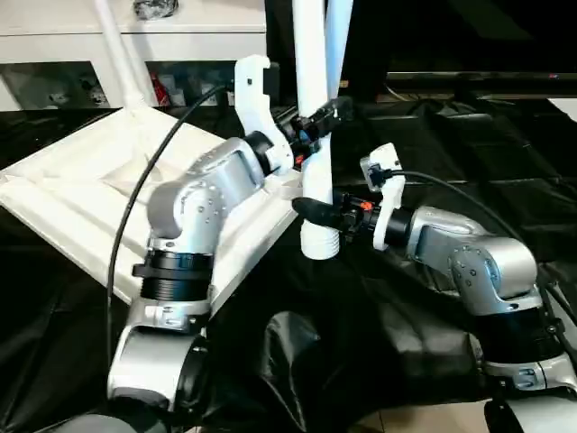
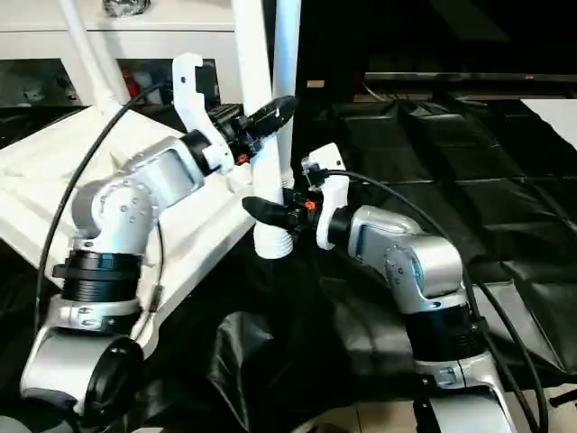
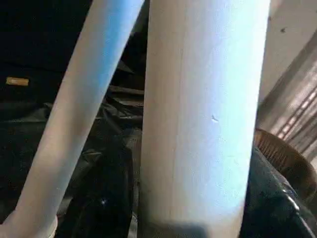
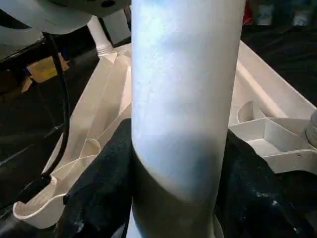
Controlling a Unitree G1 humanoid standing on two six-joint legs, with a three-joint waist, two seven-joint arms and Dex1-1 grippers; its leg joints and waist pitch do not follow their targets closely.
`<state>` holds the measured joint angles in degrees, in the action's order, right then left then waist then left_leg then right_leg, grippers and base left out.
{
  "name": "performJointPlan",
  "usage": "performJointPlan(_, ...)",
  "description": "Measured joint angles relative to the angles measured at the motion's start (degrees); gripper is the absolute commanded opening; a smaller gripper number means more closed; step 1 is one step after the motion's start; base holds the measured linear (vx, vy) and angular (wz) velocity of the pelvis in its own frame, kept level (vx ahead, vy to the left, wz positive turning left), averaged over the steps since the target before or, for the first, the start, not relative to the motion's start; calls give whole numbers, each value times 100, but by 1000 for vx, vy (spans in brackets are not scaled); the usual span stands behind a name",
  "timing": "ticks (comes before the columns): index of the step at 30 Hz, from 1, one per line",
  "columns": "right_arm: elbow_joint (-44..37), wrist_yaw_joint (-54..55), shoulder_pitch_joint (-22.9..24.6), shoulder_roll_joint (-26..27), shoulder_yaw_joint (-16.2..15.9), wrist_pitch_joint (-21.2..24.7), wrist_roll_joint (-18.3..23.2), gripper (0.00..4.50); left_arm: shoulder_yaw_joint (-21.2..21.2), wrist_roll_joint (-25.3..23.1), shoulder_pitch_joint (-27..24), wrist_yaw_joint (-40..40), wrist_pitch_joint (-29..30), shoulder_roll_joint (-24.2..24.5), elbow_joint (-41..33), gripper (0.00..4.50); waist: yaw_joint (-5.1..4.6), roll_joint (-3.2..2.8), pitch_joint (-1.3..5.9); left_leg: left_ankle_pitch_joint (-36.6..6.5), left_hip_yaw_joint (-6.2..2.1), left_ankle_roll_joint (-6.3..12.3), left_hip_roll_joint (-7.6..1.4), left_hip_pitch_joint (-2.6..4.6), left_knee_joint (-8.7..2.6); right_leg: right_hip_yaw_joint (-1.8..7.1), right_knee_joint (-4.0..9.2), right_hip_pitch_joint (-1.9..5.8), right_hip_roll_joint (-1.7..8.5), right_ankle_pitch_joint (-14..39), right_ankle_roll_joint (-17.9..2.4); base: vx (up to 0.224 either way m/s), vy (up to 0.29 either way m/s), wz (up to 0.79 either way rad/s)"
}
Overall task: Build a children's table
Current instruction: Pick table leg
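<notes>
left claw [image 1: 326, 115]: grasping leg [image 1: 311, 108] | right claw [image 1: 315, 213]: grasping same leg

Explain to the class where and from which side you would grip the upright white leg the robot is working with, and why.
Grip the leg on its smooth round shaft, above the ribbed lower end, from the sides. It stands nearly upright, so opposed fingers can close across it. The left gripper holds higher, the right gripper lower, steadying both ends.

Black-draped surface [image 1: 505, 171] right of the held leg [image 1: 311, 99] lies open — room for a gripper there. Left, the tilted tabletop [image 1: 72, 198] blocks passage; two fitted legs [image 1: 115, 54] rise from it — one [image 1: 341, 36] just behind the held leg.
</notes>
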<state>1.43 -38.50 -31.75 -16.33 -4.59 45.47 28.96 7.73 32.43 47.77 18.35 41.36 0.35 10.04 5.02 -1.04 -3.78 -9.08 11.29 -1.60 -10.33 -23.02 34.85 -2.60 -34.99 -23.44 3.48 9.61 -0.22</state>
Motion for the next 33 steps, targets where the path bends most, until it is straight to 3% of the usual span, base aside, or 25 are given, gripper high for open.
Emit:
performJointPlan(5,0,32,-7,4,1,-85,-20,188,124,53,-4,-53,4,-68,-20,188,-1,0,0,0,0,0,0,0,0,0,0,0,0,1,4,0,0,0)
performJointPlan(7,14,-12,-18,29,48,10,44,244,118,53,-4,-41,29,-52,-26,187,-1,0,0,0,0,0,0,0,0,0,0,0,0,1,4,0,0,0)
performJointPlan(12,-3,-396,-27,-244,77,91,204,295,-45,147,-6,277,93,100,-61,183,12,0,0,0,0,0,0,-1,2,0,2,1,0,0,4,0,0,0)
performJointPlan(17,-42,-1222,-37,-928,-49,194,279,296,-317,184,-7,908,250,331,-236,183,12,5,-1,0,0,1,1,-1,4,1,1,2,1,-2,1,0,0,0)
performJointPlan(26,-17,-1753,-156,-1202,-381,270,243,296,-497,457,2,1548,462,515,-262,183,-4,11,-2,0,0,1,-1,1,5,-1,-2,-2,0,0,11,0,0,0)
performJointPlan(33,-10,-1916,-191,-1186,-456,185,235,296,-539,533,4,1732,535,507,-307,183,11,17,-4,0,0,2,-1,-1,17,2,-1,5,1,1,14,0,0,0)
